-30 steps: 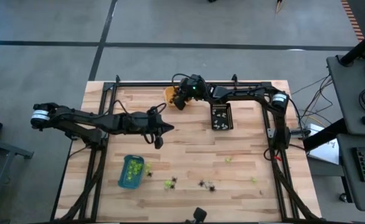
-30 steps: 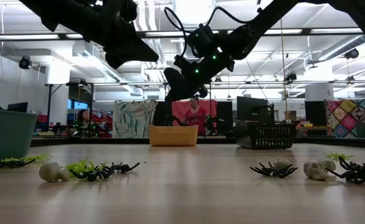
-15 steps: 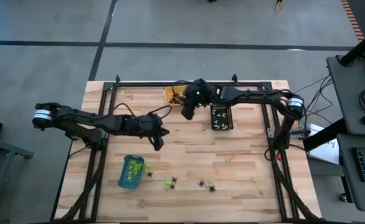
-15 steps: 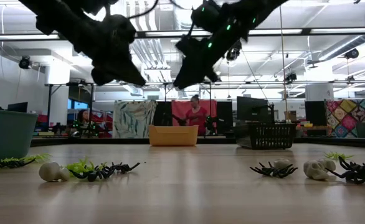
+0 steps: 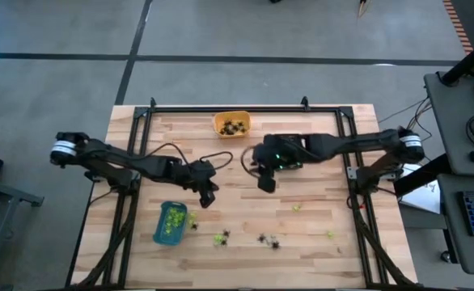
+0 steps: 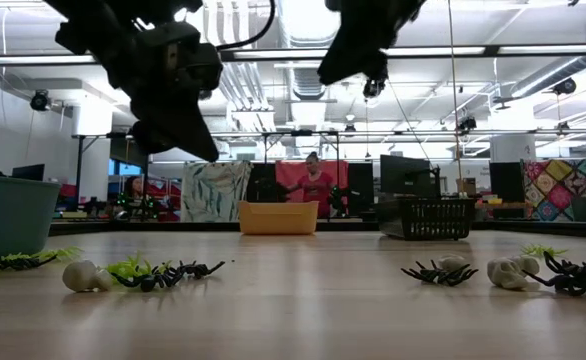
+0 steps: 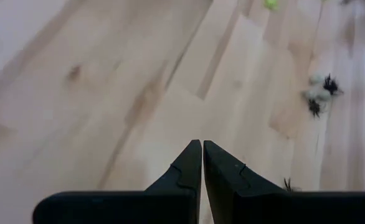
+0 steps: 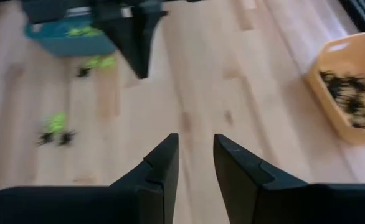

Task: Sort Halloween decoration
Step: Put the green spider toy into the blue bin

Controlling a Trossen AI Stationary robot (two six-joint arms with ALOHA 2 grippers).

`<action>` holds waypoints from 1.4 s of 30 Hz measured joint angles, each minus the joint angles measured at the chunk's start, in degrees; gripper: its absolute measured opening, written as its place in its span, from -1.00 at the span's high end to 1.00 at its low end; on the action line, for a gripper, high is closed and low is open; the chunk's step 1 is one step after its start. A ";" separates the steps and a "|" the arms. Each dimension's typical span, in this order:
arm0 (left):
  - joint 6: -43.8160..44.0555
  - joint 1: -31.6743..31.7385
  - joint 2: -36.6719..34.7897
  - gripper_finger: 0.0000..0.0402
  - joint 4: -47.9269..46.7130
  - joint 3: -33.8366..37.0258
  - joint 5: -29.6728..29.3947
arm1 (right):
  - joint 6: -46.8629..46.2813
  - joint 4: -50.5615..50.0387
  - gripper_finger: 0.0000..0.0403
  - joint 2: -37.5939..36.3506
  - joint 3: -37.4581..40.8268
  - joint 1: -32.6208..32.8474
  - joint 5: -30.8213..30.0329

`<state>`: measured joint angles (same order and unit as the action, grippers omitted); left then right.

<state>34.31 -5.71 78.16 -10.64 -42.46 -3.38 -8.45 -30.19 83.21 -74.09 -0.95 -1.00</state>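
Three trays stand on the desk: one blue tray near the left front, holding lime-green trinkets, one orange tray at the back, holding black spiders, and one black basket, mostly hidden under the right arm in the high view.

The loose Halloween decoration lies scattered along the front of the desk. In the low view I count three whitish skulls, one at the left and two at the right, about four black spiders, and lime-green pieces, though the exact number of green ones cannot be told.

The left end effector hangs above bare wood just beside the blue tray, its fingers pressed together and empty. The right end effector hovers over the middle of the desk, fingers parted with nothing between them.
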 joint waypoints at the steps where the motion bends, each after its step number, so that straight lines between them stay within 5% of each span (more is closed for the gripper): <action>1: 0.20 -0.70 0.42 1.00 -0.48 -0.25 0.00 | -0.67 0.10 0.55 -0.49 0.38 1.20 -0.46; 15: -3.74 -6.72 7.05 1.00 -3.52 -6.68 -0.27 | -16.98 -11.79 0.59 -1.56 2.84 13.79 -0.52; 25: -3.90 -6.67 6.96 1.00 -4.58 -6.66 -0.63 | -32.05 -23.58 0.66 -1.45 10.16 16.04 -0.03; 33: -4.95 -6.67 6.96 1.00 -4.58 -6.66 -2.91 | -44.50 -24.70 0.47 -1.38 17.61 16.06 7.12; 42: -5.36 -6.67 6.96 1.00 -4.48 -6.64 -6.69 | -49.05 -21.77 0.27 -0.55 19.00 15.80 4.69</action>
<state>28.95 -12.38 85.12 -15.12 -49.10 -10.07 -57.49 -51.96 82.65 -55.09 14.85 3.69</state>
